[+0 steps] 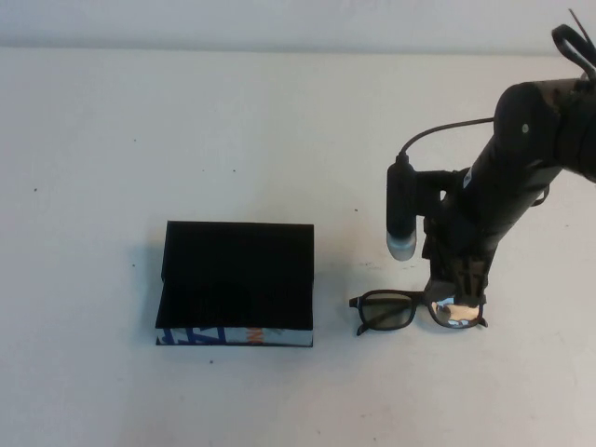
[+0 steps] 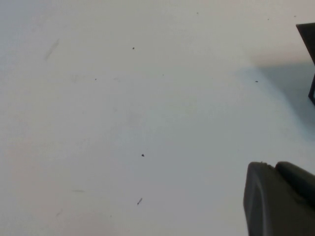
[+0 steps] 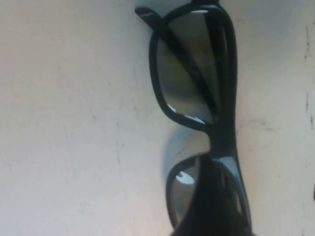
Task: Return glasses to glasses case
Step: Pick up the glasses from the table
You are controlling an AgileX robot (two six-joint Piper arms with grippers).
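Note:
The glasses [image 1: 417,310], dark-framed with greyish lenses, lie on the table to the right of the glasses case [image 1: 237,279]. The case is a black box with its lid raised and a white, blue and orange front edge. My right gripper [image 1: 456,296] is down at the glasses' right lens and looks open. In the right wrist view the glasses [image 3: 194,93] lie right of centre. One dark finger [image 3: 211,211] overlaps the near lens, and the right gripper [image 3: 263,196] is over the right lens. My left gripper [image 2: 275,172] is shut over bare table, outside the high view.
The white table [image 1: 186,140] spreads around the case and glasses. A corner of the case [image 2: 310,54] shows at the edge of the left wrist view. The right arm [image 1: 521,158] reaches in from the upper right, with its camera [image 1: 401,209] beside it.

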